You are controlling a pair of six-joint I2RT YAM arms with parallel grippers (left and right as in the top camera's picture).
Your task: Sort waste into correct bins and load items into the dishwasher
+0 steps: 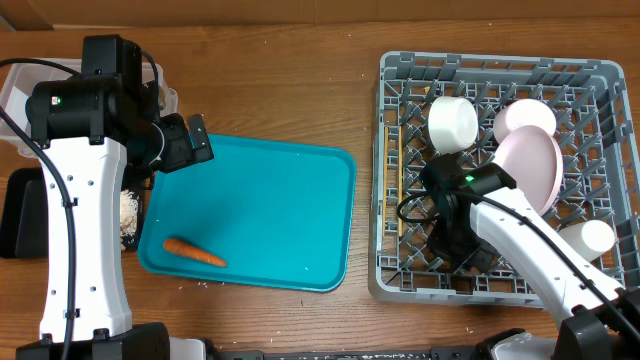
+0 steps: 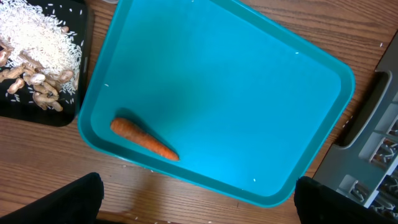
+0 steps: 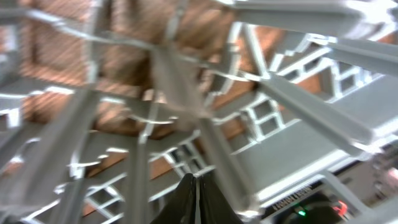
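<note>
The small orange carrot [image 2: 144,138] is lying on the teal tray [image 1: 300,180], down in its near-left corner, slanting along the near wall with its thin tip pointing toward the tray's right side. The left end effector [image 2: 198,186] is hovering over the tray's far-left corner, and its two dark fingers [image 2: 62,202] are standing wide apart, gripping nothing. Just off the tray's left edge, the black tray [image 2: 37,115] is sitting on the counter [image 1: 300,60], carrying the food scraps [image 2: 37,56], white rice grains and peanut shells heaped together. Beyond the tray's far-left corner, the clear tub [image 1: 25,85] is showing partly behind the left arm. Off to the tray's right, close beside it, the grey dish rack [image 1: 390,280] is holding a white cup [image 1: 452,122], a round plate [image 1: 535,165] leaning among the pegs, and the chopsticks [image 1: 397,180] lying along the side nearest the tray. The right end effector [image 3: 196,199] is sitting low inside that rack, in the near part closest to the tray. Its wrist view is blurred, but the tips are pressing together over the lattice with nothing visible between them.
</note>
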